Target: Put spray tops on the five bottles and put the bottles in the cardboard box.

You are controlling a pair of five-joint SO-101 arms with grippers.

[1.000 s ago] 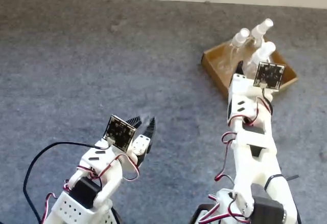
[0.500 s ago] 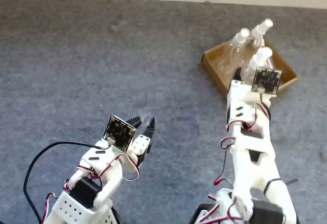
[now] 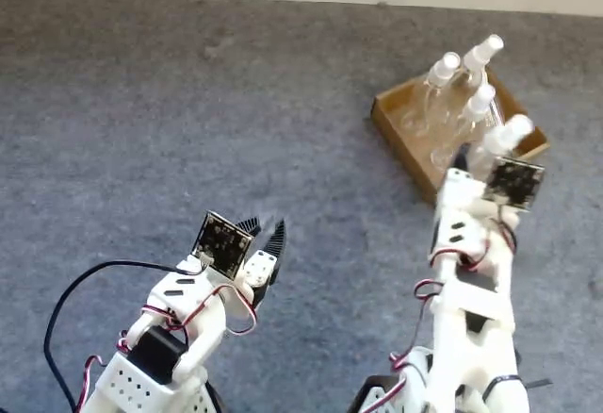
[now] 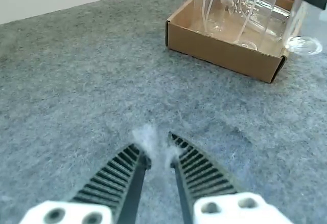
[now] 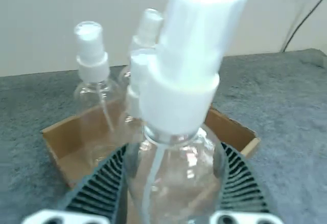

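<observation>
**Q:** Start at your left; what is that arm doing?

**A:** My left gripper [image 4: 159, 151] sits low over the grey felt [image 3: 188, 102]; its jaws are shut, and nothing is between them; it is well apart from the box.

**Q:** And further right?

**A:** The cardboard box [image 3: 394, 135] holds four clear bottles [image 3: 441, 88], one lying down and the others each with a white top on; at its near corner my right gripper [image 5: 173, 183] is clamped round a fifth bottle [image 5: 168, 157], spray top [image 5: 191, 55] fitted; whether it hangs over the wall or just outside, I cannot tell.

**Q:** Which step, then?

**A:** Taking a bottle out of the box, I judge; this one looks capped; next I'd carry it farther from the box; the neighbours are close enough to knock; five bottles by my count.
</observation>
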